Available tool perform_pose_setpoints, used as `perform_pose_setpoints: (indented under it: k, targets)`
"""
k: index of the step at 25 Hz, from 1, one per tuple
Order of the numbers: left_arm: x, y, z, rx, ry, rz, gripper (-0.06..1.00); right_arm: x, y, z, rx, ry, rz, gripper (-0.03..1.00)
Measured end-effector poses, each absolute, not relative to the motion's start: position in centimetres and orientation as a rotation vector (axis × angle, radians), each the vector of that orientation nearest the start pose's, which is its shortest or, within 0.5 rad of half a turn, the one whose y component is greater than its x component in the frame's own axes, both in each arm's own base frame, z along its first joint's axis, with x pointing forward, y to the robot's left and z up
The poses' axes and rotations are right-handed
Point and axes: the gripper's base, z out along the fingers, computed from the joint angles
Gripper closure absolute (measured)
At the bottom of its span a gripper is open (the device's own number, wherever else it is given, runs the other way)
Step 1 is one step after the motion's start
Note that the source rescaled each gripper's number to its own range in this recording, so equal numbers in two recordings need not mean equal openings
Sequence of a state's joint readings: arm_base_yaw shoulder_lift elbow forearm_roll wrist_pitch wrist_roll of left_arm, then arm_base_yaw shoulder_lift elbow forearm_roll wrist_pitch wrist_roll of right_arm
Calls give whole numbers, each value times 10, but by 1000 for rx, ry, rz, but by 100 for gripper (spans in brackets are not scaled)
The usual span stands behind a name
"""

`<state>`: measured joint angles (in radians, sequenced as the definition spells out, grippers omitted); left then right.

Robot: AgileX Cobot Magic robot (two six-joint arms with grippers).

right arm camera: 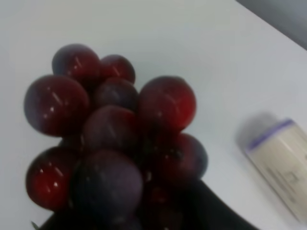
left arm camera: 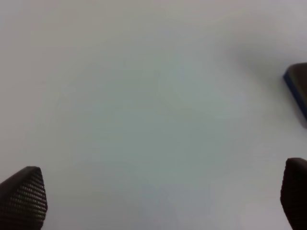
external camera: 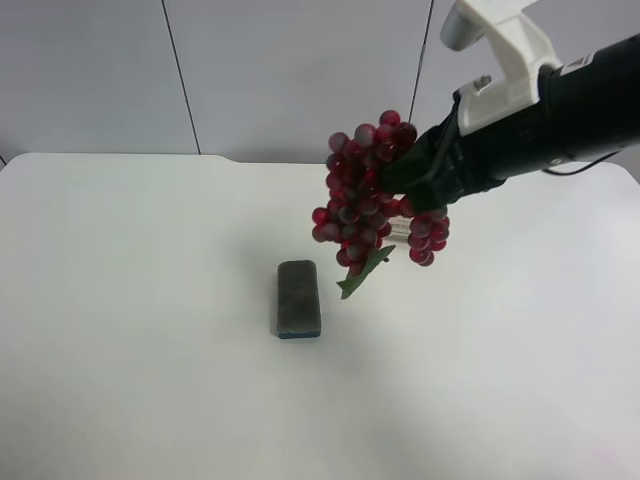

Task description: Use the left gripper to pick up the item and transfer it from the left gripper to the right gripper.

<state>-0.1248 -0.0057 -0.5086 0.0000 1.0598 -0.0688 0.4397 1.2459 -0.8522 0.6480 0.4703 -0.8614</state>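
The item, a bunch of dark-red and purplish grapes [external camera: 365,190] with one green leaf [external camera: 362,272], hangs in the air above the white table [external camera: 120,300]. The right gripper [external camera: 405,180], on the black arm with the white wrist block at the exterior high view's right, is shut on the bunch's upper part. In the right wrist view the grapes [right arm camera: 115,139] fill the picture close up. The left gripper [left arm camera: 158,201] is open and empty over bare table, fingertips [left arm camera: 24,196] wide apart. The left arm is out of the exterior high view.
A dark grey rectangular block [external camera: 298,298] lies on the table below and left of the grapes; its edge shows in the left wrist view [left arm camera: 298,88]. A cream roll with a purple end [right arm camera: 283,163] lies on the table beyond the grapes.
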Motion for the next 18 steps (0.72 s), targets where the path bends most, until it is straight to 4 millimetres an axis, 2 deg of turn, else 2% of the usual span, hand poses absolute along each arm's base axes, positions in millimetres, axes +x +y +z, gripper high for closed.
perform_pose_setpoints:
  k: [4,10,14,18]
  targets:
    - [-7,1,280,7,2030,-91,-5,236,109,315,-860,2198,285,96]
    - [-7,0,280,-1,2029,-86,-5,231,83,335,-740,2468,54,96]
    - [-7,0,280,-1,2029,-86,-5,222,70,333,-715,2612,-76,96]
    - [-7,0,280,-1,2029,-86,-5,219,67,331,-720,2655,-99,96]
